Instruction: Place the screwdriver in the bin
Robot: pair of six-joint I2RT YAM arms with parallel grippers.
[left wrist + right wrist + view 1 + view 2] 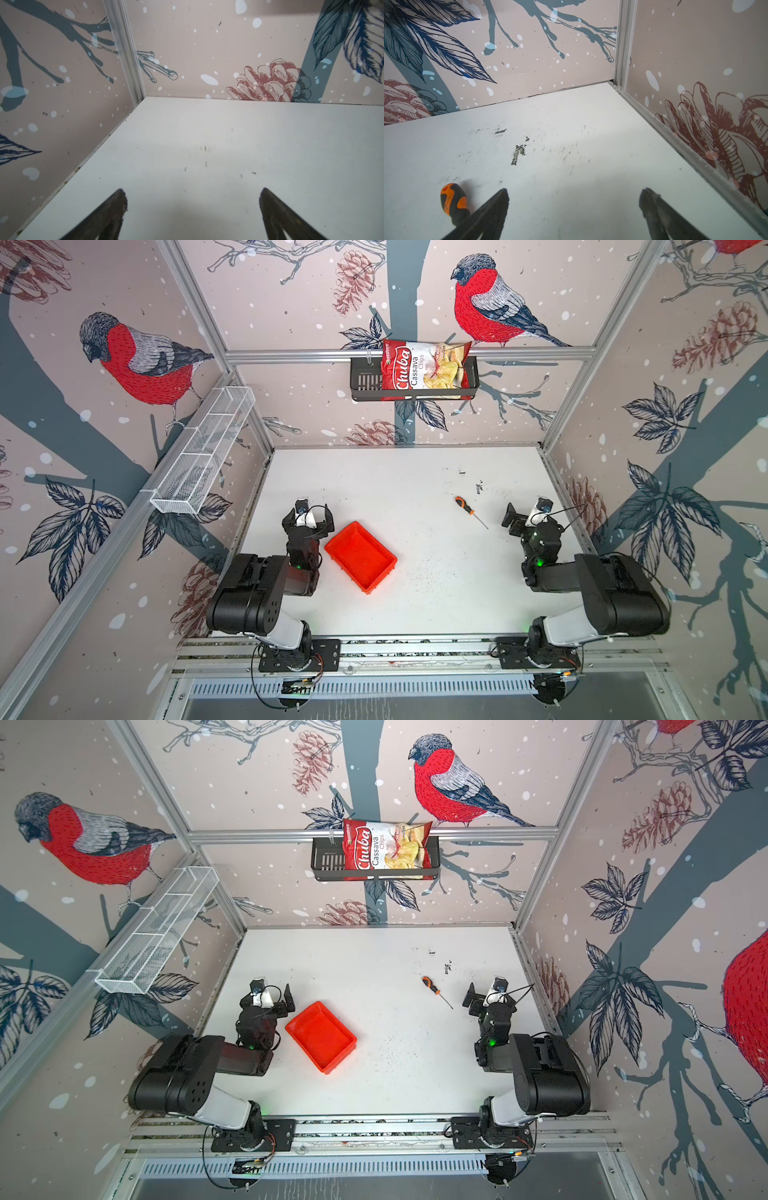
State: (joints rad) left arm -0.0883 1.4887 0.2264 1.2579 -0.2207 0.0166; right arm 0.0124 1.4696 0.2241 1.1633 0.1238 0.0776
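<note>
Though outside the left wrist view, screwdriver (453, 202) near right tool (574, 195).

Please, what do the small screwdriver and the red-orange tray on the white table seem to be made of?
The small orange-and-black-handled screwdriver: the handle looks like moulded plastic, with matte black parts that may be rubbery; the thin shaft looks like bare metal, silver and slightly shiny. The shallow red-orange rectangular bin: probably rigid plastic, judging by its uniform colour, smooth surface and soft sheen.
</note>
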